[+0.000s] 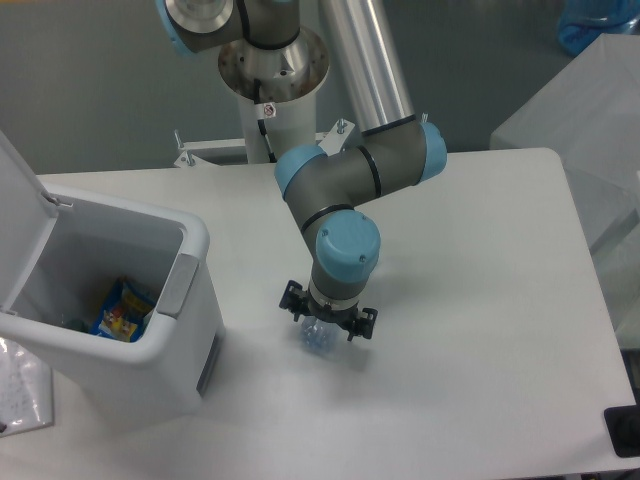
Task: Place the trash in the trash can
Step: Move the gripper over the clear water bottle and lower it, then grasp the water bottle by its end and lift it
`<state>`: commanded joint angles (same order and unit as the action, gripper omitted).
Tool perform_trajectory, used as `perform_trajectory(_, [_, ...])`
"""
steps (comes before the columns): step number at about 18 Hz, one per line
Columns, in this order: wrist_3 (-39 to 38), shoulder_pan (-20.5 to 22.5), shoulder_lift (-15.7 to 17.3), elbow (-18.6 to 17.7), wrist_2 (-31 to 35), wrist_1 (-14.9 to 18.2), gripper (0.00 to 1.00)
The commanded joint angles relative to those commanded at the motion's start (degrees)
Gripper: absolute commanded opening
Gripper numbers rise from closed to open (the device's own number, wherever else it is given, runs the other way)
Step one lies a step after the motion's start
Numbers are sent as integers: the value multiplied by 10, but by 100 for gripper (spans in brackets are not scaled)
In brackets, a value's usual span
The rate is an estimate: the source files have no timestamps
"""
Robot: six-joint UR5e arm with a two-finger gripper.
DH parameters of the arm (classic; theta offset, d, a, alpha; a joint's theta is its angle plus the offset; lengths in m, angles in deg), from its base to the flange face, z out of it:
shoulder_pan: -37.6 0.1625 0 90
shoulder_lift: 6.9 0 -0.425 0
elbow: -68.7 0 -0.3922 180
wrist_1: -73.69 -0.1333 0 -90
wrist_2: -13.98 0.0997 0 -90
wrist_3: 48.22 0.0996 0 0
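On my far left the trash can (150,350) stands on the counter (480,300) with its white lid (18,215) swung up and back, the grey latch (176,284) showing on the side that faces the arm. Down inside it I can see a crumpled blue wrapper with yellow and red print lying on the bottom. Moving right, across a bare strip of counter, the arm (345,190) bends down over the middle of the surface and points my tool (325,323) straight down. Under it sits a small clear bottle (318,338), low against the counter. The tool's fingers seem to straddle the bottle's top, but from this angle I cannot tell whether they are actually pinching it or just around it.
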<state>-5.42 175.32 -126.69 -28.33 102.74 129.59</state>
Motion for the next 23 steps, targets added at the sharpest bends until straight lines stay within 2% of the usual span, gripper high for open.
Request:
perform_trajectory(2, [0, 0, -1, 0, 9, 0, 90])
perform_trajectory(6, [-2, 0, -1, 2, 7, -1, 64])
perform_trajectory(9, [-3, 0, 0, 16, 4, 0, 51])
perform_trajectory(18, [-14, 3, 7, 60, -25, 1, 47])
perform_trajectory(23, [-23, 21, 44, 93, -94, 3, 47])
